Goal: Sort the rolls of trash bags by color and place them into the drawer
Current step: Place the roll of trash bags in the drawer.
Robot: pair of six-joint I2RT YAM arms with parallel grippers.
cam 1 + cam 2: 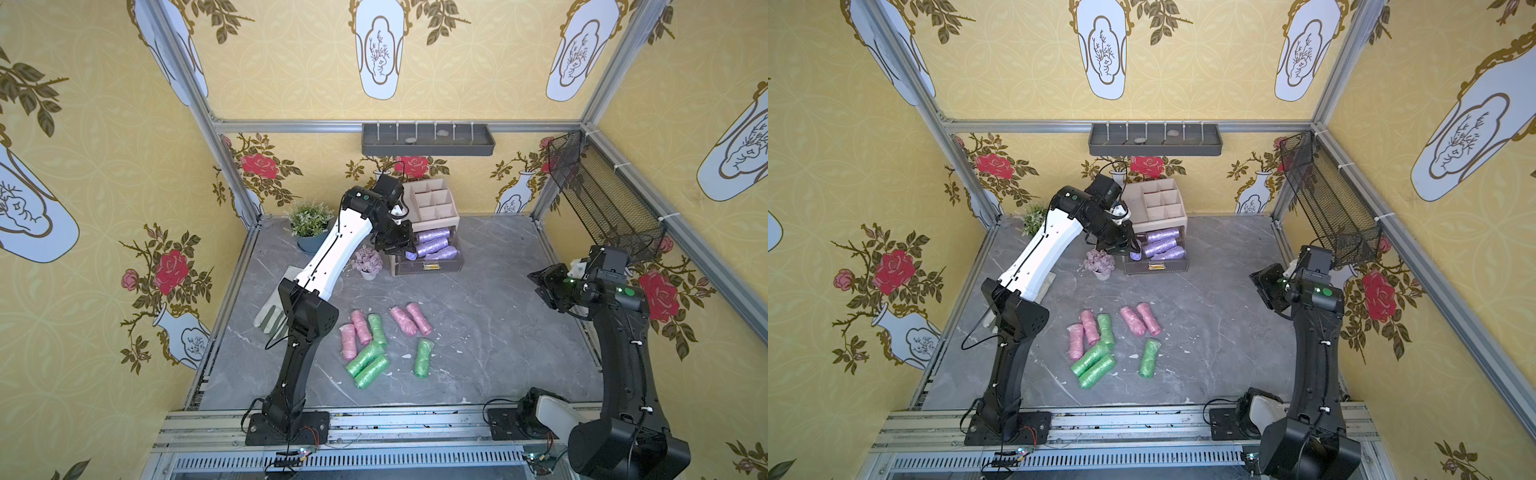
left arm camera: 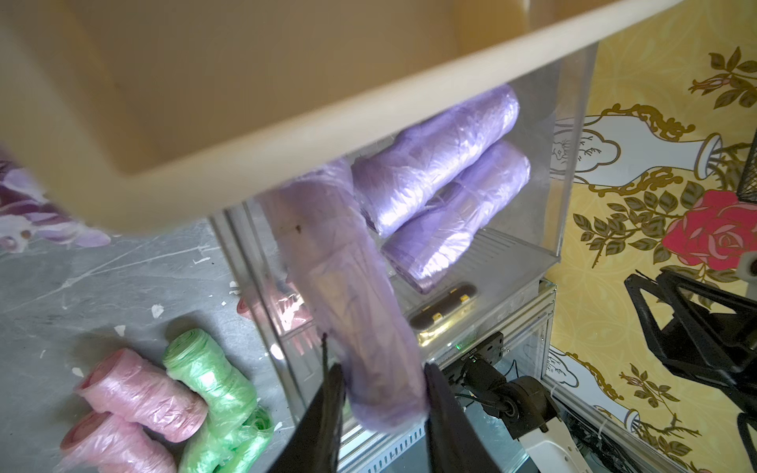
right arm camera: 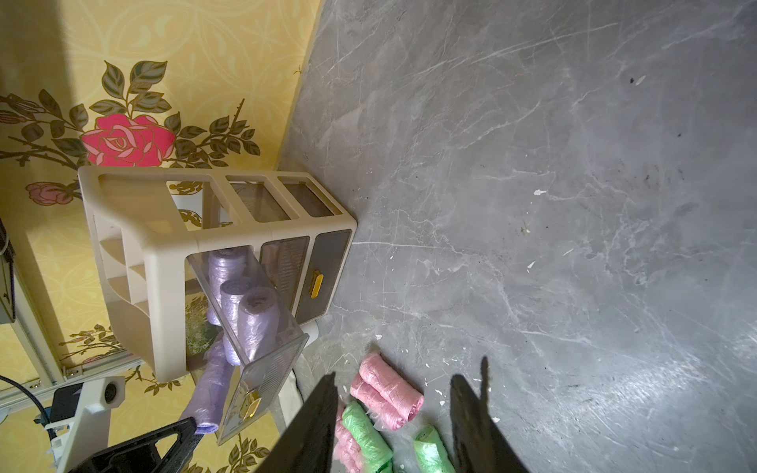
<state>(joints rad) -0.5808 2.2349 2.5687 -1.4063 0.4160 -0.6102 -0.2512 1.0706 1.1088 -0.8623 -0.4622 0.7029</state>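
The grey, white-veined table bears 4 pink rolls and 4 green rolls, while at 12 o'clock lilac rolls lie in the clear drawer of the beige organiser.

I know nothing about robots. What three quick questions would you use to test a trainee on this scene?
1. Count: how many pink rolls lie on the table?
2. Multiple choice: what colour are the trash bag rolls lying in the open drawer? A pink, B green, C purple.
3. True or false: the right end effector is holding a roll.
Key: 1 four; 2 C; 3 false.
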